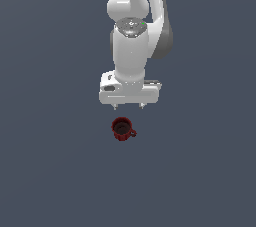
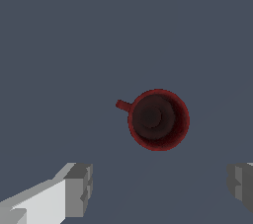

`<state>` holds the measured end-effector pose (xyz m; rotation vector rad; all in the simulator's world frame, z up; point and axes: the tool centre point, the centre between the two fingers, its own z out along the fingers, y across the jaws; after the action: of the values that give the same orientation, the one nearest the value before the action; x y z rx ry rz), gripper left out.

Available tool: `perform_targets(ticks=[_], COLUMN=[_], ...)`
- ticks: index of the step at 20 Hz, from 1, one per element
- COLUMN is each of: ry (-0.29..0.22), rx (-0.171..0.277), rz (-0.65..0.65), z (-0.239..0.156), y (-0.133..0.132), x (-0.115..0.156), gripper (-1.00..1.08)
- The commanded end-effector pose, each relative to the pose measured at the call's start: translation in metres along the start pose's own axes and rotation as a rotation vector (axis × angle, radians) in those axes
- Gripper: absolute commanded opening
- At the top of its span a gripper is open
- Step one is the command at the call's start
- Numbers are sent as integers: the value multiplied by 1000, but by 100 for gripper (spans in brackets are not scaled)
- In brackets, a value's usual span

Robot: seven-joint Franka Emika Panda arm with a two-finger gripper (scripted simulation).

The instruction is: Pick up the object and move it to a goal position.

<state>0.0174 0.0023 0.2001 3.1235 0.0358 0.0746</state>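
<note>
- Gripper (image 2: 159, 188): in the wrist view the two fingertips (image 2: 79, 188) stand far apart, with a gap wider than the mug. The jaws are spread wide and hold nothing.
- Mug (image 2: 158, 119): a small dark red mug stands upright on the plain grey surface (image 2: 59, 45), its dark inside open to the camera. In the wrist view it lies beyond the fingertips, not between them, and touches neither.
- Handle (image 2: 122, 104): a short loop projects from the mug's side. It points away from the line between the fingertips.
- Exterior view: the gripper (image 1: 129, 106) hangs above the surface, fingertips pointing down. The mug (image 1: 122, 128) sits just below it in the picture, near but clear of contact.
- Arm (image 1: 132, 46): the white links rise behind the hand and leave the frame.
- Goal position: no marker shows in either view.
- Task progress: judged early. The approach is partly made; alignment over the mug, descent, closing, lift and transfer all remain to be done.
</note>
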Motion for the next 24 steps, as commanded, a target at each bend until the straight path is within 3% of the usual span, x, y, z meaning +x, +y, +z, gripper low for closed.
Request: perform_targets(ticks=[1, 13, 24], ry=[0, 5, -17], rx=[0, -6, -83], rz=[0, -27, -274], z=[0, 2, 72], y=[0, 0, -6], x=[0, 1, 0], gripper=[28, 28, 28])
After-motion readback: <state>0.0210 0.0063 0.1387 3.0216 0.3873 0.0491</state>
